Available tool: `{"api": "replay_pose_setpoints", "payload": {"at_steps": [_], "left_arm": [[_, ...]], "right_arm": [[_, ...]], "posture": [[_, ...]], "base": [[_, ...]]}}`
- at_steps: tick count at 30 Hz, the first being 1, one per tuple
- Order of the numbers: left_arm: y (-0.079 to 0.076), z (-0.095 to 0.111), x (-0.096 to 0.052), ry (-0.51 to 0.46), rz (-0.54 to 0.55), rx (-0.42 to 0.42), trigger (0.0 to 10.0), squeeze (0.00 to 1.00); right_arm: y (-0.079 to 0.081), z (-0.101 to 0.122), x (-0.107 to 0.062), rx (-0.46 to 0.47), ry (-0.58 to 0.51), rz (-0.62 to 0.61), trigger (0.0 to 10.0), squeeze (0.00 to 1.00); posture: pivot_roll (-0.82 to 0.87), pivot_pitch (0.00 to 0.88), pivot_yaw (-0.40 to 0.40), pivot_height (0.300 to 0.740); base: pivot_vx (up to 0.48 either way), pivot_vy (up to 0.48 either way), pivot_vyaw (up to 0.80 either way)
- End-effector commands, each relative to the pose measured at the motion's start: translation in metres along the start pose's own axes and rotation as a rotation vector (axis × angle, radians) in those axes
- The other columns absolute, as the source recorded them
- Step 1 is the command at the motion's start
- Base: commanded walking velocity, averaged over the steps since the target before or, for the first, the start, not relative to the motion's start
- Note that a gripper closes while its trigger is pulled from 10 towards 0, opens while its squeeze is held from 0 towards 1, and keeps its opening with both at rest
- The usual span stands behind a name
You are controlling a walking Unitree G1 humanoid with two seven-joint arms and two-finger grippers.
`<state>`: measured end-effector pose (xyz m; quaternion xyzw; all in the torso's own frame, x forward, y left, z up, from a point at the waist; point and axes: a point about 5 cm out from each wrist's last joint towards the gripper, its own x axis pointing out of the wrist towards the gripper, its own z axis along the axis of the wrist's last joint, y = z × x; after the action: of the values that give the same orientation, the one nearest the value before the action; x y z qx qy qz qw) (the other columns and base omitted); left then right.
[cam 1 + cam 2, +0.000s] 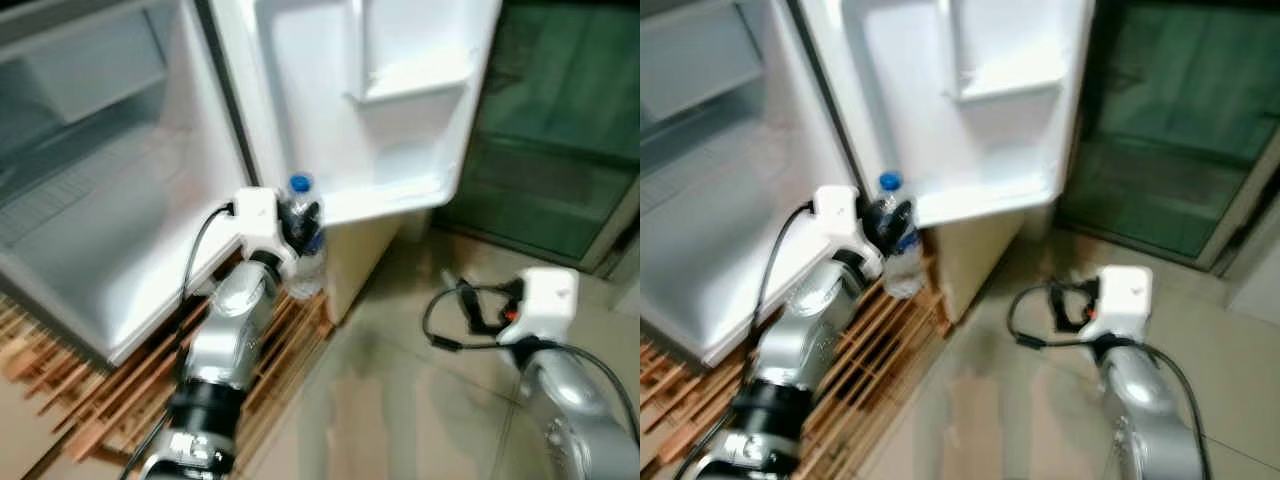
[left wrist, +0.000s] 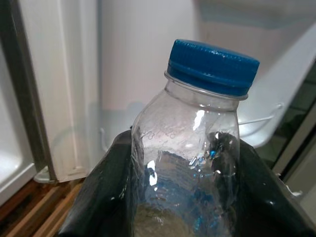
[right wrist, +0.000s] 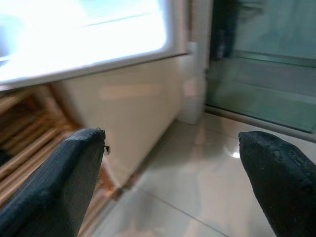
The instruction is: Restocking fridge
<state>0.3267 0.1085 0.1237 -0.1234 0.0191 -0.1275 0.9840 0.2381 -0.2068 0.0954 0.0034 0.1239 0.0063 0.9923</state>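
A clear plastic water bottle [image 1: 303, 240] with a blue cap [image 2: 213, 65] is held upright in my left gripper [image 1: 300, 228], whose black fingers [image 2: 106, 192] are shut around its body. It hangs in front of the lower part of the open white fridge door [image 1: 360, 110], beside the open fridge body [image 1: 100, 220]. My right gripper [image 1: 482, 305] is lower on the right, over the tiled floor, and its two black fingers [image 3: 54, 182] stand wide apart with nothing between them.
The fridge stands on a slatted wooden pallet [image 1: 120, 390]. The door carries empty white shelves [image 1: 410, 85]. Glossy beige floor tiles [image 1: 400, 400] spread to the right. A dark green glass-fronted panel [image 1: 560, 140] closes the far right.
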Motion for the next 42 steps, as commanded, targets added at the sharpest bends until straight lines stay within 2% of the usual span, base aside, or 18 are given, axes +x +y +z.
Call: {"api": "replay_pose_setpoints", "payload": {"at_steps": [1, 5, 9, 23, 24, 25, 26, 28, 29, 31, 32, 33, 34, 35, 36, 37, 39, 42], "left_arm": [[-0.007, 0.007, 0.005, -0.017, -0.016, -0.001, 10.0, 0.0], [-0.007, 0.004, 0.008, 0.003, -0.005, 0.034, 10.0, 0.0], [-0.014, 0.008, 0.008, -0.016, -0.049, 0.055, 10.0, 0.0], [-0.018, 0.022, 0.014, -0.044, -0.089, 0.032, 10.0, 0.0], [-0.008, 0.019, -0.001, -0.024, -0.097, 0.063, 10.0, 0.0], [-0.008, 0.019, -0.001, -0.024, -0.097, 0.063, 10.0, 0.0], [0.003, 0.015, -0.017, -0.002, -0.103, 0.078, 10.0, 0.0], [0.013, 0.01, -0.033, 0.008, -0.091, 0.117, 10.0, 0.0], [0.013, 0.01, -0.033, 0.008, -0.091, 0.117, 10.0, 0.0], [0.024, 0.005, -0.056, 0.01, -0.074, 0.105, 10.0, 0.0], [0.024, 0.005, -0.056, 0.01, -0.074, 0.105, 10.0, 0.0], [0.026, 0.003, -0.067, 0.007, -0.072, 0.084, 10.0, 0.0], [0.026, 0.003, -0.067, 0.007, -0.072, 0.084, 10.0, 0.0], [0.022, 0.009, -0.064, -0.028, -0.059, 0.093, 10.0, 0.0], [0.022, 0.009, -0.064, -0.028, -0.059, 0.093, 10.0, 0.0], [0.016, 0.013, -0.058, -0.041, -0.071, 0.107, 10.0, 0.0], [0.007, 0.019, -0.046, -0.054, -0.102, 0.131, 10.0, 0.0], [0.004, 0.02, -0.04, -0.048, -0.116, 0.149, 10.0, 0.0]], "right_arm": [[-0.003, 0.004, 0.001, -0.016, -0.02, -0.011, 10.0, 0.0], [-0.002, 0.001, 0.002, -0.026, -0.004, -0.013, 10.0, 0.0], [-0.001, -0.002, 0.002, -0.019, 0.005, -0.015, 10.0, 0.0], [0.002, 0.004, 0.005, -0.038, -0.044, -0.02, 10.0, 0.0], [0.001, 0.009, -0.005, -0.068, -0.066, -0.056, 10.0, 0.0], [0.001, 0.009, -0.005, -0.068, -0.066, -0.056, 10.0, 0.0], [0.003, 0.011, -0.017, -0.061, -0.078, -0.076, 10.0, 0.0], [0.011, 0.007, -0.031, -0.084, -0.082, -0.056, 10.0, 0.0], [0.011, 0.007, -0.031, -0.084, -0.082, -0.056, 10.0, 0.0], [0.018, 0.005, -0.047, -0.124, -0.105, -0.035, 10.0, 0.0], [0.018, 0.005, -0.047, -0.124, -0.105, -0.035, 10.0, 0.0], [0.017, 0.006, -0.052, -0.131, -0.12, -0.041, 10.0, 0.0], [0.017, 0.006, -0.052, -0.131, -0.12, -0.041, 10.0, 0.0], [0.006, 0.008, -0.051, -0.106, -0.138, -0.07, 10.0, 0.0], [0.006, 0.008, -0.051, -0.106, -0.138, -0.07, 10.0, 0.0], [0.002, 0.009, -0.048, -0.099, -0.14, -0.078, 10.0, 0.0], [0.002, 0.011, -0.04, -0.089, -0.141, -0.082, 10.0, 0.0], [0.004, 0.013, -0.035, -0.085, -0.143, -0.085, 10.0, 0.0]], "posture": [[-0.24, 0.0, 0.132, 0.74], [-0.24, 0.0, 0.132, 0.74], [-0.24, 0.0, 0.136, 0.74], [-0.24, 0.0, 0.163, 0.74], [-0.24, 0.0, 0.16, 0.74], [-0.24, 0.0, 0.16, 0.74], [-0.24, 0.0, 0.16, 0.74], [-0.23, 0.0, 0.156, 0.74], [-0.23, 0.0, 0.156, 0.74], [-0.24, 0.0, 0.156, 0.74], [-0.24, 0.0, 0.156, 0.74], [-0.24, 0.0, 0.156, 0.74], [-0.24, 0.0, 0.156, 0.74], [-0.23, 0.0, 0.145, 0.74], [-0.23, 0.0, 0.145, 0.74], [-0.23, 0.0, 0.145, 0.74], [-0.23, 0.0, 0.15, 0.74], [-0.23, 0.0, 0.153, 0.74]], "base": [[0.375, -0.296, 0.58], [0.066, 0.0, 0.32], [0.0, 0.0, 0.0], [0.0, 0.0, 0.05], [0.0, 0.0, 0.66], [0.0, 0.0, 0.66], [0.0, 0.0, 0.66], [0.0, 0.0, 0.55], [0.0, 0.0, 0.49], [0.0, 0.0, 0.0], [0.0, 0.0, 0.0], [0.0, 0.0, 0.0], [0.0, 0.0, 0.0], [0.0, 0.0, 0.0], [0.0, 0.0, 0.0], [0.0, 0.0, 0.0], [0.0, -0.444, 0.34], [0.08, -0.417, 0.69]]}}
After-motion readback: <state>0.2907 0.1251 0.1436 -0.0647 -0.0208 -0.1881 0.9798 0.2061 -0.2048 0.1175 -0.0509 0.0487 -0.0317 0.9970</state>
